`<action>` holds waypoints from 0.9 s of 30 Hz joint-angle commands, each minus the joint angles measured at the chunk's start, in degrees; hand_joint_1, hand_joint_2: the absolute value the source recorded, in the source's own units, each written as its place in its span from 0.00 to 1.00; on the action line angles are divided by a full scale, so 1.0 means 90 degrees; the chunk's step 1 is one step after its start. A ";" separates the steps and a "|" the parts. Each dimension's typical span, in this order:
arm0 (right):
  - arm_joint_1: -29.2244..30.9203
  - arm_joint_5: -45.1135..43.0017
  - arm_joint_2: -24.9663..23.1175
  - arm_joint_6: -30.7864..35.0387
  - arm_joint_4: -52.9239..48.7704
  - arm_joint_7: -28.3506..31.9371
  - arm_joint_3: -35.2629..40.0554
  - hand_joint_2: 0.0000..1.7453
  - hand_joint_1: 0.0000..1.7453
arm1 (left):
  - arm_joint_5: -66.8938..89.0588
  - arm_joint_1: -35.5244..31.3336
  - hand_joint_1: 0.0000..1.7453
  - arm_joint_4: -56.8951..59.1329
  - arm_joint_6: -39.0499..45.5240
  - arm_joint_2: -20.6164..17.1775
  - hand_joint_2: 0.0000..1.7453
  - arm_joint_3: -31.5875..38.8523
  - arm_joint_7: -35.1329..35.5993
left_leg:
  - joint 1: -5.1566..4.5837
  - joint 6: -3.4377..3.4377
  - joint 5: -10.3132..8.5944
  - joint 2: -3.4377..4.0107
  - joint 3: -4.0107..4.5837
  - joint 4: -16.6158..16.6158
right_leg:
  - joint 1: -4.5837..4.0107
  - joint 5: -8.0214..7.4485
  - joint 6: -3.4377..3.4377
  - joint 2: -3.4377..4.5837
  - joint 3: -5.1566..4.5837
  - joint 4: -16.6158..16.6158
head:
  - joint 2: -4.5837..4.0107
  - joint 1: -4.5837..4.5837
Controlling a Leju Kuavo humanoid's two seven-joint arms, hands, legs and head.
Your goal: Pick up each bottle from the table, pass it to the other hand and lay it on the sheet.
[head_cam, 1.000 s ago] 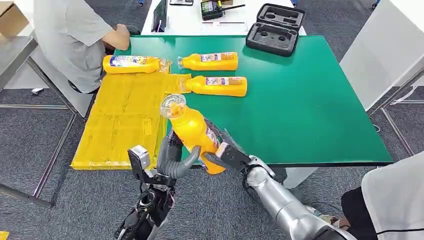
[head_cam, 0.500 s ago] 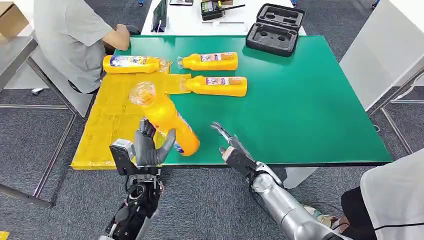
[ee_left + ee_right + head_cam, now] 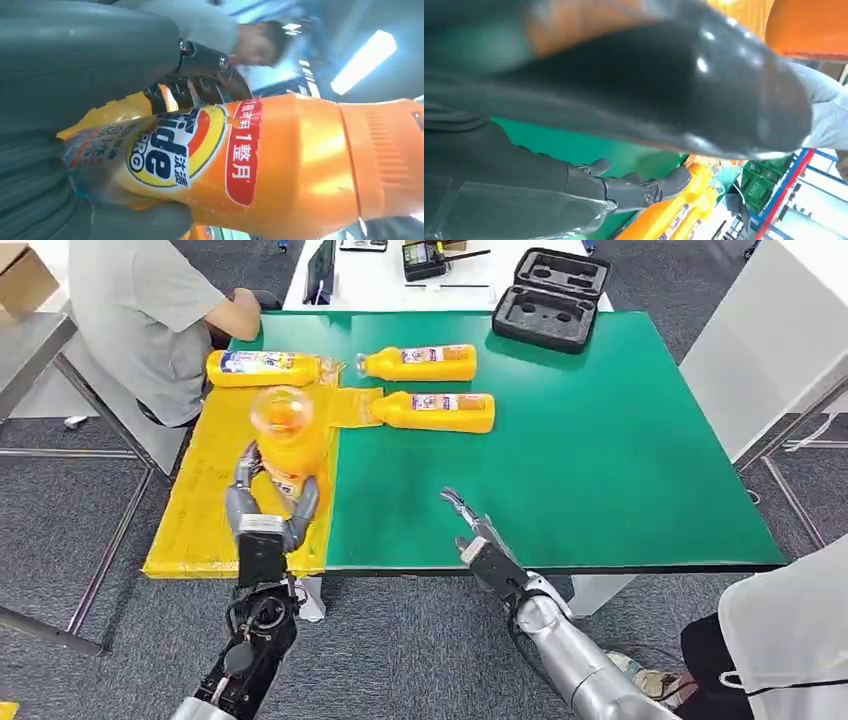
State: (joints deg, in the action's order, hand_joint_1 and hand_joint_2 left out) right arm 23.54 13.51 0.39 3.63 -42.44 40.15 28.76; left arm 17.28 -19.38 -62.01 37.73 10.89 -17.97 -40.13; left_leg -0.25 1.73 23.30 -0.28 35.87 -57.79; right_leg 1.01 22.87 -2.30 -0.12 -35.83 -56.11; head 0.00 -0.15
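Observation:
My left hand (image 3: pixel 268 508) grips an orange detergent bottle (image 3: pixel 287 442) upright over the yellow sheet (image 3: pixel 215 490), its cap end toward the camera. The left wrist view shows the same bottle (image 3: pixel 260 160) with its label, held in my left hand (image 3: pixel 75 165). My right hand (image 3: pixel 475 540) hovers open above the table's front edge, holding nothing; its fingers (image 3: pixel 644 189) are spread. One bottle (image 3: pixel 262 368) lies at the sheet's far end. Two more bottles (image 3: pixel 418 363) (image 3: pixel 436 411) lie on the green table (image 3: pixel 600 460).
A person in a grey shirt (image 3: pixel 140 310) sits at the table's far left corner. A black foam case (image 3: pixel 550 298) rests at the back. Another person's white sleeve (image 3: pixel 790 640) is at the lower right. The green surface to the right is open.
My left hand has carried the bottle leftward from the table's front edge to over the yellow sheet. My right hand drew back from it a little, fingers open.

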 commanded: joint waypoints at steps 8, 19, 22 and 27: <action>-0.0061 -0.0020 -0.0100 -0.0138 -0.0133 -0.0017 -0.0245 0.00 0.00 | 0.5243 -0.1199 1.00 0.2174 0.0253 0.0381 1.00 0.2992 0.0311 | 0.0010 -0.0013 0.0015 0.0009 -0.0032 -0.0004 | -0.0011 0.0011 0.0014 0.0008 0.0033 0.0001 | 0.0000 0.0000; -0.0089 0.0086 -0.0210 -0.0243 -0.0066 -0.0017 -0.0321 0.00 0.00 | 0.6592 -0.2199 0.99 0.3990 0.0253 -0.0051 1.00 0.2878 0.2281 | 0.0006 -0.0010 0.0005 -0.0001 -0.0027 0.0002 | -0.0007 0.0010 0.0010 -0.0003 0.0026 0.0001 | 0.0000 0.0002; -0.0026 0.0142 -0.0260 -0.0313 0.0012 -0.0017 -0.0351 0.00 0.00 | 0.6995 -0.2404 0.98 0.4397 0.0253 -0.0212 1.00 0.2680 0.3001 | 0.0006 -0.0009 0.0006 0.0006 -0.0022 0.0000 | -0.0006 0.0009 0.0009 0.0004 0.0023 0.0000 | 0.0000 0.0002; 0.0076 0.0152 -0.0304 -0.0420 0.0092 -0.0017 -0.0301 0.00 0.00 | 0.7601 -0.2672 1.00 0.5023 0.0211 -0.0538 1.00 0.2289 0.3748 | 0.0005 -0.0010 0.0004 0.0012 -0.0017 -0.0001 | -0.0005 0.0005 0.0010 0.0011 0.0016 -0.0002 | 0.0000 0.0000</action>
State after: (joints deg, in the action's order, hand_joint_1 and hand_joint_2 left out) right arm 21.36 14.80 -1.35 1.03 -44.39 40.15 26.82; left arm 80.51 -36.22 -31.55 37.90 11.08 6.34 -12.49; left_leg -0.25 1.73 23.26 -0.26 35.88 -57.79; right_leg 1.02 22.87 -2.30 -0.11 -35.83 -56.12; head 0.00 -0.15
